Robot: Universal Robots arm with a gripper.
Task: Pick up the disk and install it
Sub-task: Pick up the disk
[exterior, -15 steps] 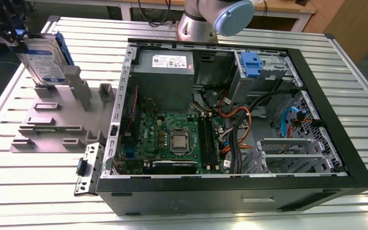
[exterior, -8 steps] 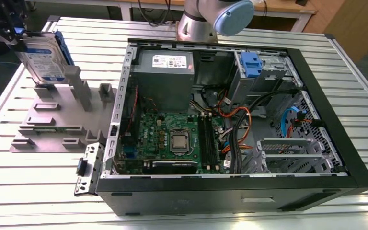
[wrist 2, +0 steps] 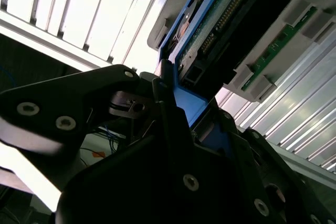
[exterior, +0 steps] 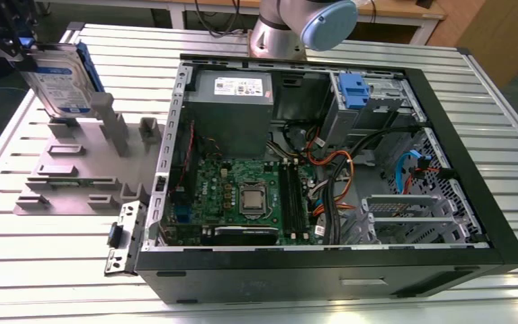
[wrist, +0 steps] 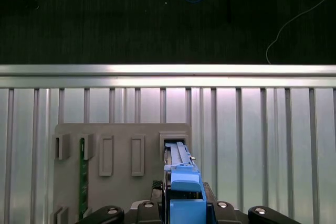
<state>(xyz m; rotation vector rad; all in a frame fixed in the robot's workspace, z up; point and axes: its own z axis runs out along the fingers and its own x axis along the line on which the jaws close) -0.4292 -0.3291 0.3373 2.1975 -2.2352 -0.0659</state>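
The disk [exterior: 61,77], a silver hard drive with a white-and-blue label and blue rails, stands upright and slightly tilted at the exterior view's far left. My gripper [exterior: 16,50] is shut on its upper end. The drive's lower end is at the slot of a grey holder plate [exterior: 79,169]; I cannot tell whether it still touches. In the first wrist view the disk [wrist: 181,179] is edge-on, running from my gripper [wrist: 184,211] towards the slot [wrist: 176,144]. The second wrist view has the disk's circuit-board side [wrist 2: 226,19] and blue rail [wrist 2: 186,103] between dark fingers [wrist 2: 163,108].
An open computer case [exterior: 331,256] lies to the exterior view's right of the holder, with a grey power supply [exterior: 232,101], a motherboard [exterior: 241,196], cables and a drive bay with a blue latch [exterior: 353,91]. A green memory stick [wrist: 82,177] stands in the holder. The slatted table's edge [wrist: 168,69] is beyond.
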